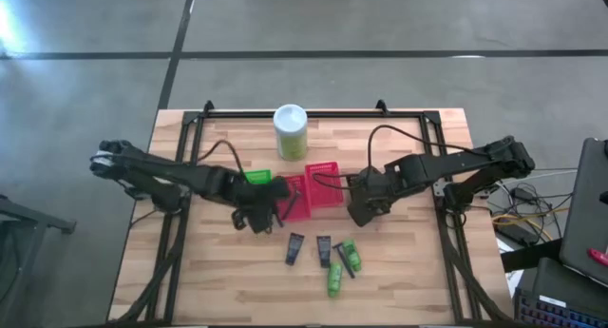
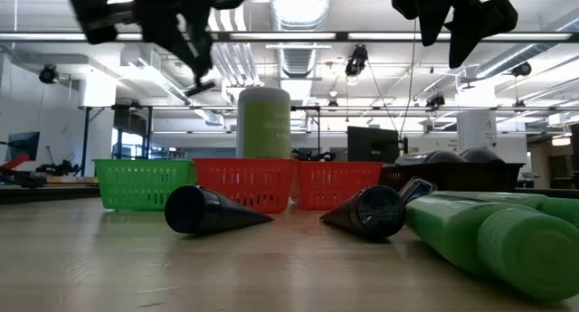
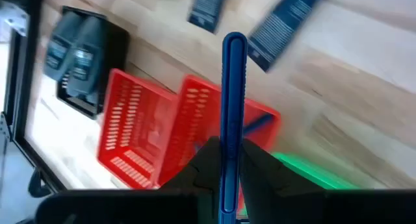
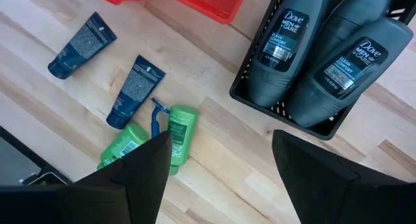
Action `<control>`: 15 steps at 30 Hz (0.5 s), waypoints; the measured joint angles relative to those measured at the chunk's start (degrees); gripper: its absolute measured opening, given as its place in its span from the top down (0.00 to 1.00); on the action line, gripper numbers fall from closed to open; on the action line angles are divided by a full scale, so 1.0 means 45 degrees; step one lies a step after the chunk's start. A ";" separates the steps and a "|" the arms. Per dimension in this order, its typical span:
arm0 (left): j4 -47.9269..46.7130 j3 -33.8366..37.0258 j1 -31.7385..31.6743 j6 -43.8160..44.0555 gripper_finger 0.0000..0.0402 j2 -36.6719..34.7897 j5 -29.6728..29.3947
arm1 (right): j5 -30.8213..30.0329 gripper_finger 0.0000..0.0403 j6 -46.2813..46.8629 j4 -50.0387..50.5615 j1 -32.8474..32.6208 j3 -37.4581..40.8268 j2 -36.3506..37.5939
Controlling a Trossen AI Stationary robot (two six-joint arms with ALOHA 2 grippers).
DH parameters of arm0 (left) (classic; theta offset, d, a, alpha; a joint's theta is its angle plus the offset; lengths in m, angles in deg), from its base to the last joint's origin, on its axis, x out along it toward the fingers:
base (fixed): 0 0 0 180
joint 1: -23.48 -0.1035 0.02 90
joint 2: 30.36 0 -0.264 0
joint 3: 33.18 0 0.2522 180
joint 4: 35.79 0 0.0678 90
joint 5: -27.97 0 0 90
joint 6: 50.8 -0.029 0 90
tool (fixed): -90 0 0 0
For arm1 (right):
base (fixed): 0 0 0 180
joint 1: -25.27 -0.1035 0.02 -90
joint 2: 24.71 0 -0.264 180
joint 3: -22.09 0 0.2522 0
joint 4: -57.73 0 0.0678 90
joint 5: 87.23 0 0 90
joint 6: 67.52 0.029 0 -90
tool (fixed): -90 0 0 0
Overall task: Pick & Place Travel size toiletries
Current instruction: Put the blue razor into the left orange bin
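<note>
Gripping a thin blue razor [image 3: 233, 113] upright between closed jaws, the left gripper [image 1: 269, 214] is held at about 9 o'clock of table centre, just beside the red baskets [image 1: 321, 187]. The razor is clamped with the plain end of its handle sticking out past the jaws, probably so it can be dropped cleanly into a basket; a second razor appears to lie already in one red basket in the left wrist view.

The right gripper [image 1: 364, 212] is parked at about 3 o'clock of centre, jaws wide apart and empty, over the dark basket [image 4: 257, 99] where the grey oval bottles [image 4: 286, 45] are packed side by side.

Left on the table [image 1: 408, 271] toward 6 o'clock: two black flat tubes [image 4: 135, 91], two green mini tubes [image 4: 181, 136] and another razor [image 4: 156, 120] lying against them. The pale-green canister [image 1: 290, 130] stands at 12 o'clock, out of the way.

Sorting is judged roughly half done. The loose razor touching the green tubes is likely the awkward pick.
</note>
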 joint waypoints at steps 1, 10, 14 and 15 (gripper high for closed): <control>0.0161 -0.0046 -0.0229 -0.0076 0.90 0.0057 0.0283 | -0.0070 0.34 0.0000 0.0000 0.0000 0.0000 0.0061; 0.2510 0.0793 -0.1606 -0.1587 0.89 0.0759 0.1141 | -0.1052 0.31 0.0502 0.0053 -0.0024 0.0000 0.1070; 0.2814 0.0957 -0.2168 -0.2617 0.89 0.1567 0.1143 | -0.1240 0.29 0.0684 0.0073 -0.0019 0.0000 0.1427; 0.2818 0.0973 -0.2279 -0.2805 0.89 0.1771 0.1139 | -0.1273 0.29 0.0735 0.0077 -0.0019 0.0000 0.1478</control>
